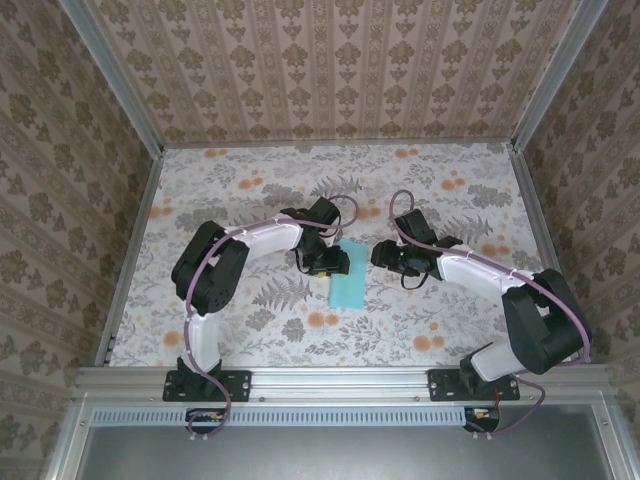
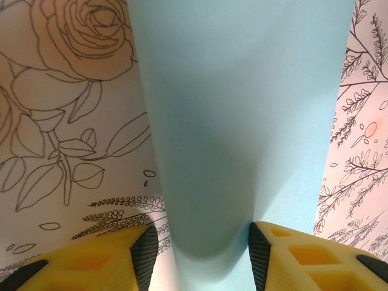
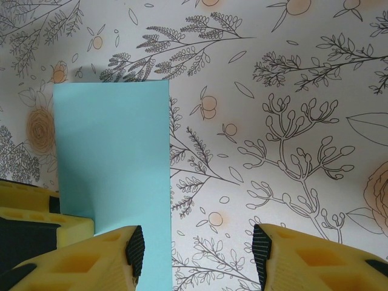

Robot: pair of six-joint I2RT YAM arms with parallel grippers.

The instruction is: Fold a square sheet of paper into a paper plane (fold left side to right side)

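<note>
Floral table (image 1: 250, 190), wallpapered walls on three sides. Square sheet of paper (image 1: 350, 288) lies mid-table, doubled into a narrow strip with the fold still puffy. Left gripper (image 2: 203, 242) straddles that curl, part-spread; can't tell if it's pinching. Right gripper (image 3: 197, 242) is spread, empty, just beside the sheet's right edge. Risk: layers slip and the crease sets crooked. Left fingers (image 2: 145, 251) block pressing.

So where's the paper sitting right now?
In the top view the paper lies on the table between the two grippers, its left edge at the left gripper, the right gripper just off its right side.
</note>
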